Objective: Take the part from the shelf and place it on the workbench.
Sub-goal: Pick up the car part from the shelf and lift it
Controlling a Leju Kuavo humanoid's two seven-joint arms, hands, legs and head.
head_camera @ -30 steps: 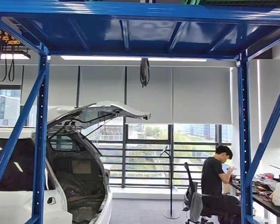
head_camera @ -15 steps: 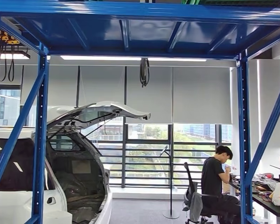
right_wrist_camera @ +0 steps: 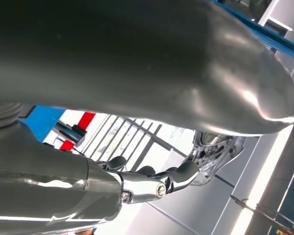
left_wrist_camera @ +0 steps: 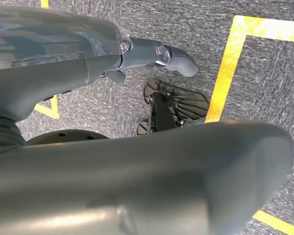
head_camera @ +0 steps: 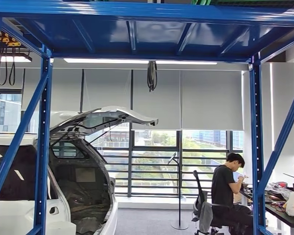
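Note:
The blue steel shelf (head_camera: 145,29) fills the head view, with its upper deck seen from below and its posts (head_camera: 43,147) at both sides. No part is visible on it from this angle. My left hand (left_wrist_camera: 83,73) hangs over grey carpet with its fingers (left_wrist_camera: 175,53) stretched out, and it holds nothing. My right hand (right_wrist_camera: 138,186) is raised near a blue shelf beam (right_wrist_camera: 256,29), its fingers (right_wrist_camera: 182,174) loosely apart with nothing between them.
A white car (head_camera: 83,166) with its tailgate up stands behind the shelf on the left. A person (head_camera: 227,191) sits on a chair at a cluttered desk (head_camera: 282,205) at the right. Yellow tape lines (left_wrist_camera: 227,63) mark the carpet.
The seated person has shifted their arms slightly. The shelf, the car and the view itself are unchanged.

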